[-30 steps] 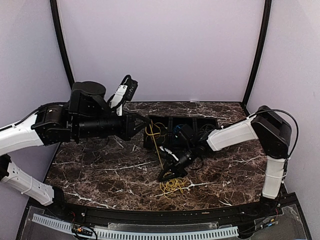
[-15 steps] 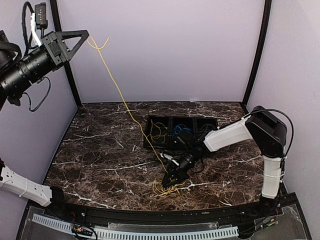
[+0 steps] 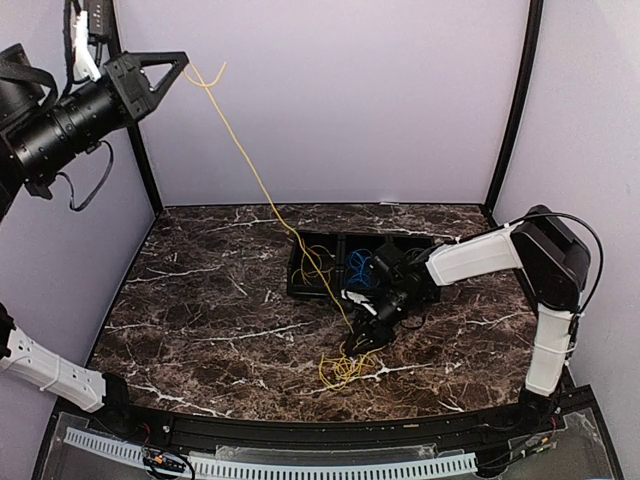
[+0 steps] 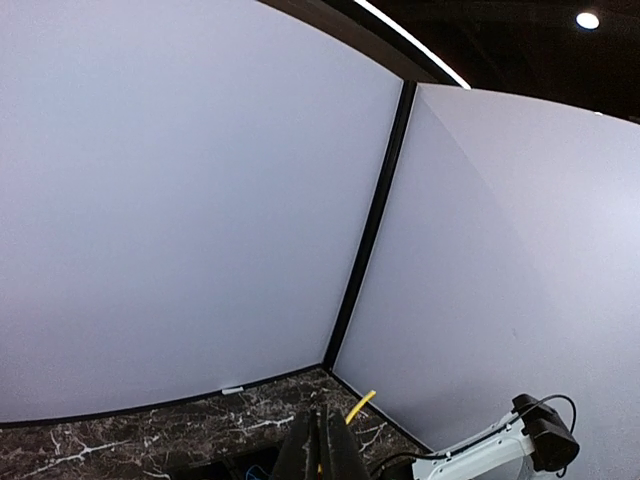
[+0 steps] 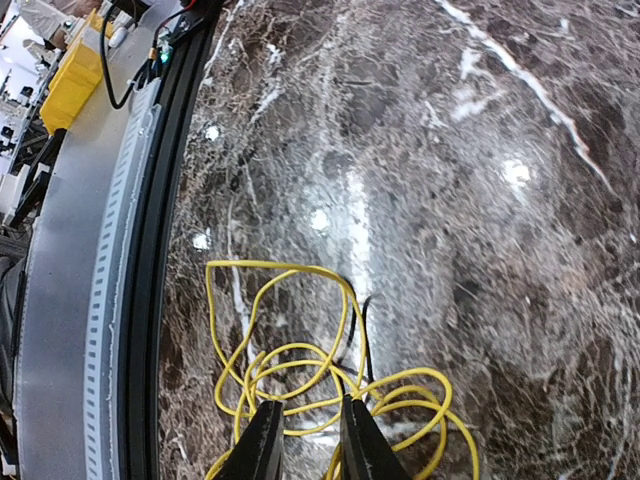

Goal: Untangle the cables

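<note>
Left hand (image 3: 183,62) pinching yellow cable (image 3: 248,165) high above table (image 3: 200,330), right hand (image 3: 358,343) slightly parted over coil (image 3: 345,370) near front edge

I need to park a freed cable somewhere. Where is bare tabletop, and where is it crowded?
Bare: the marble table's left half, from its left edge to the tray; also the front-right corner, beside the right arm. Crowded: the tray itself, and front centre, where the right fingers are at the yellow coil. A yellow strand slants up over the back-left.

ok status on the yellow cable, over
Left gripper shut on yellow cable, held high. Right gripper part open, low over its tangle. Line passes over the black tray.
</note>
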`<state>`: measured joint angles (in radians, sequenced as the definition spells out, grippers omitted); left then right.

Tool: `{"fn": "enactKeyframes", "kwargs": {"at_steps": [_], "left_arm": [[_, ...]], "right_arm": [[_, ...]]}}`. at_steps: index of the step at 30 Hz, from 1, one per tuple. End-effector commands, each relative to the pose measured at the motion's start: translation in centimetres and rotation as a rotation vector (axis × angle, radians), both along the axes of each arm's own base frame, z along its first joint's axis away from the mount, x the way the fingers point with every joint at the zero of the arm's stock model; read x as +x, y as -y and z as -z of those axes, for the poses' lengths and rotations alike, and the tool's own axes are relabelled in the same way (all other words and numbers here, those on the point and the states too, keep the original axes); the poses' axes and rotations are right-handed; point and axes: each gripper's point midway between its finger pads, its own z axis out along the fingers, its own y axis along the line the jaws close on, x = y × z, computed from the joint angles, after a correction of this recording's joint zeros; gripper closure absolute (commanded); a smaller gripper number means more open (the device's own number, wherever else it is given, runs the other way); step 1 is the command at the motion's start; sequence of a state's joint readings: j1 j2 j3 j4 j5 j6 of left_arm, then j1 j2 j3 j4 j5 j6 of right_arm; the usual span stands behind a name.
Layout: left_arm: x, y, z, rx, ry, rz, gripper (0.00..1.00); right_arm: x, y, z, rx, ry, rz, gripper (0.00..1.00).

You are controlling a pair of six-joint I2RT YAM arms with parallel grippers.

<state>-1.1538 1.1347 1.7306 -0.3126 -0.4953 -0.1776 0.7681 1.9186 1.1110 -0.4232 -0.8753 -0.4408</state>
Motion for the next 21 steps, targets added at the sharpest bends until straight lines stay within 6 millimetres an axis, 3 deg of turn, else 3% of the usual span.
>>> {"fn": "enactKeyframes", "kwargs": {"at_steps": [1,4,5,10,17,21], "left_arm": [[-1.0,-4.6,-6.4,-0.089,0.120,-0.080,1.00],[-1.5,-5.9,-9.4,-0.119,0.175,-0.106,1.00],[-1.9,-7.3,-10.9,-0.139,0.211,-0.136,1.00],[-1.2,-8.9,-13.1,-0.134,0.272,-0.262,1.00],[0.7,-7.8,-9.7,-0.017,0.239,-0.366,1.00],[1.8,-6.5,-5.9,0.041,0.189,-0.384,1.00]], "right_arm": [[0.6,2.9,1.0,-0.073,0.022,0.028,0.76],[1.1,4.0,1.3,-0.081,0.018,0.058,0.72],[1.2,4.2,1.3,-0.079,0.011,0.068,0.72],[2.3,4.5,0.7,-0.063,0.010,0.098,0.73],[3.4,5.3,-0.8,-0.048,0.054,0.135,0.73],[4.1,5.4,-4.1,0.010,0.086,0.136,0.71]]}}
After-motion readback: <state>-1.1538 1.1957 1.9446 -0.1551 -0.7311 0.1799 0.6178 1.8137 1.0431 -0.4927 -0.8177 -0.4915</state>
